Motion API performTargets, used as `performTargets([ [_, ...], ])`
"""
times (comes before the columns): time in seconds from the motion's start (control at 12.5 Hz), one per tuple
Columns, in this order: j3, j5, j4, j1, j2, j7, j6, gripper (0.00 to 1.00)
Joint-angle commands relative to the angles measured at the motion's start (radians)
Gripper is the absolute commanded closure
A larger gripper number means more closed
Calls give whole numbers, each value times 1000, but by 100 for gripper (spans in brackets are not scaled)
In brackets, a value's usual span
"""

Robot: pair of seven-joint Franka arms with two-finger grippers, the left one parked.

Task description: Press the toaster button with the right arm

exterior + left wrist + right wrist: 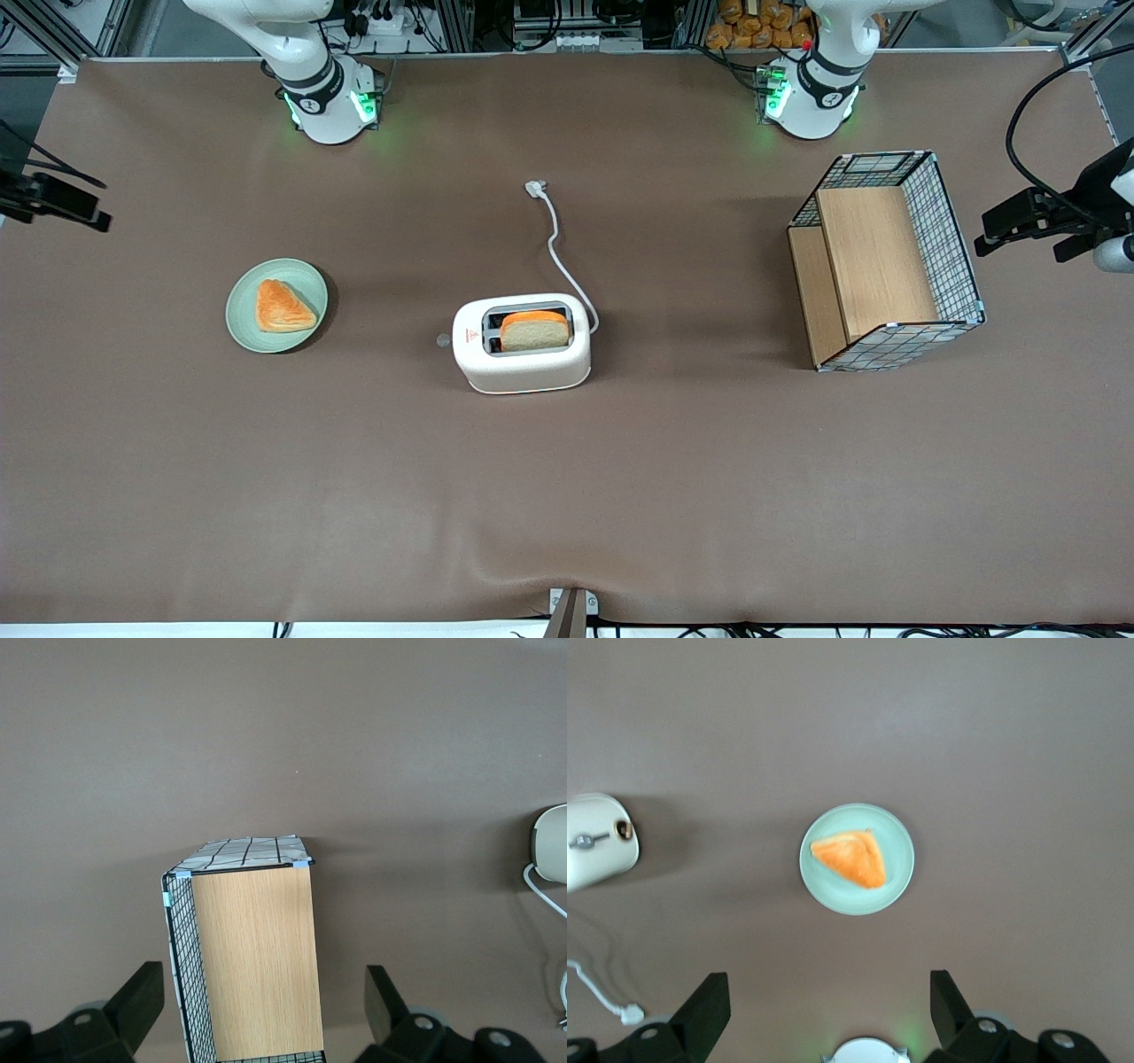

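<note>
Cream-white toaster (521, 343) is sitting mid-table in the front view with bread (534, 330) in a slot, its grey button (443, 339) facing the green plate (276, 306) toward the working arm's end. Seen from the right wrist, the gripper (828, 1014) is hovering wide open high above that plate, holding nothing.

A wire-mesh basket (190, 992) stands on the brown tabletop (266, 735), with a light wooden board (257, 961) lying in it against the mesh wall and a white grid-patterned lining (244, 853) showing at its end. Well apart from the basket, at the picture's edge, a rounded cream-white corner of the toaster (553, 843) is in sight, and its white cord (542, 890) trails from it across the tabletop.
</note>
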Motion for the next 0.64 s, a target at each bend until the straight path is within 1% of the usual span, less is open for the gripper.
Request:
performTargets([
  [0.0, 3, 8, 2, 27, 33, -26, -48, 0],
  [0.08, 5, 18, 2, 29, 47, -23, -21, 0],
  [0.24, 2, 119, -4, 15, 67, -34, 33, 0],
  [0.32, 2, 132, -4, 20, 88, -34, 34, 6],
  [0.4, 3, 137, -4, 24, 96, -34, 37, 24],
  [0.56, 6, 176, -15, 47, 116, -28, 39, 50],
])
